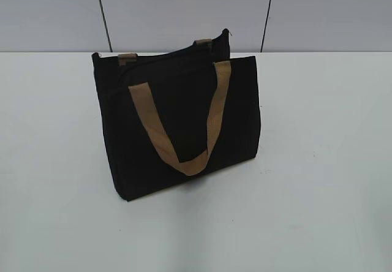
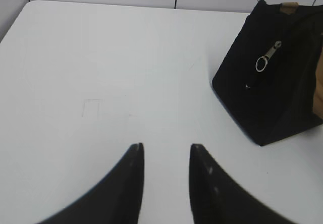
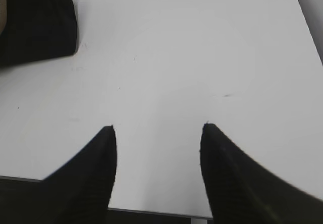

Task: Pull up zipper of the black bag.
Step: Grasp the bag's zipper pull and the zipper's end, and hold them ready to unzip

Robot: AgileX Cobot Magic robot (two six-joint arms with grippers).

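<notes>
The black bag stands upright on the white table, with tan strap handles hanging down its front. In the left wrist view the bag's end face shows at the right, with the zipper's silvery metal pull and ring hanging on it. My left gripper is open and empty, above bare table to the left of the bag. My right gripper is open and empty near the table's front edge; a corner of the bag shows at its upper left. Neither gripper shows in the exterior view.
The white table lies under everything. A grey panelled wall stands behind it. The table's front edge shows under my right gripper. A faint square mark is on the table at the left.
</notes>
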